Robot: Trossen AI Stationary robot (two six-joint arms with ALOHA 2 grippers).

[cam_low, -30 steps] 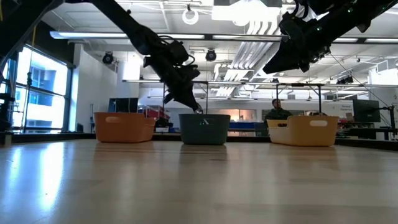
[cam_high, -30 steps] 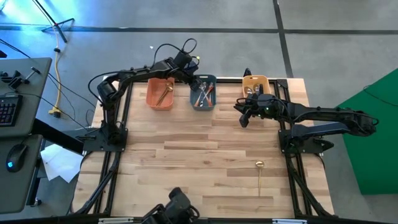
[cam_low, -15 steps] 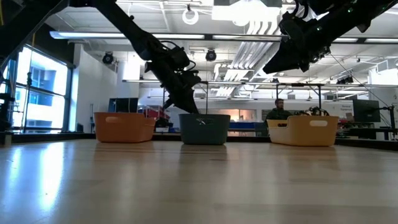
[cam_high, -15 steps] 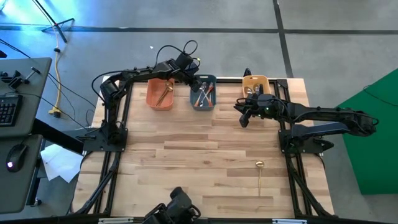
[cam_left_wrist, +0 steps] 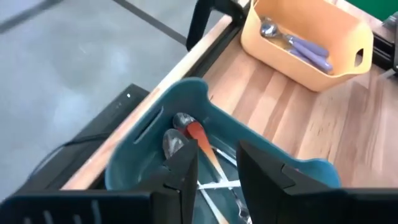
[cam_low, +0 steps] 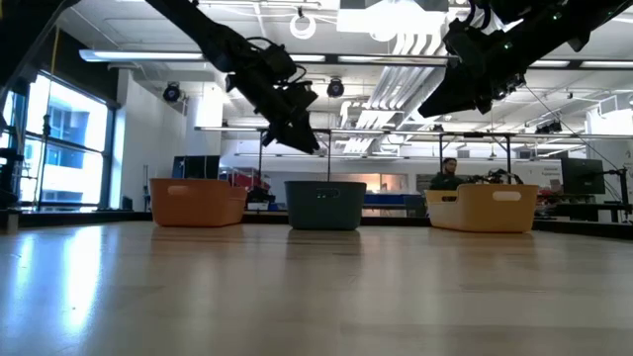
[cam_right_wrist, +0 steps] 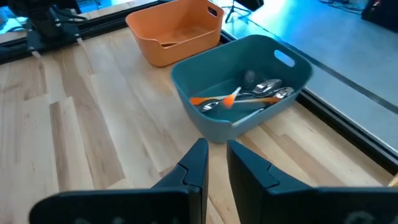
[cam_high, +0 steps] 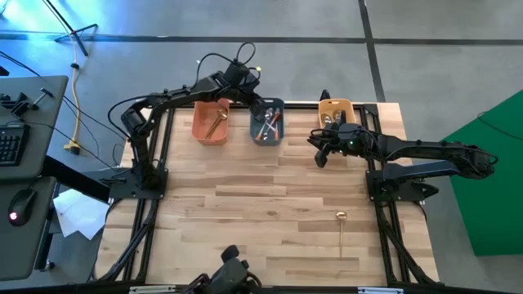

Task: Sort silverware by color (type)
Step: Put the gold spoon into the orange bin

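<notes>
Gold spoon [cam_high: 341,229] visible overhead only, low view lacks.

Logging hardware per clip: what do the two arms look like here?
Both are dark, near-black jointed arms with black cables looping above the left arm. Each end effector has two flat, dark, blocky fingers: left end effector, right end effector.

no readable text, labels, brands, numbers or signs anywhere except a white sign with lettering in the background
</notes>
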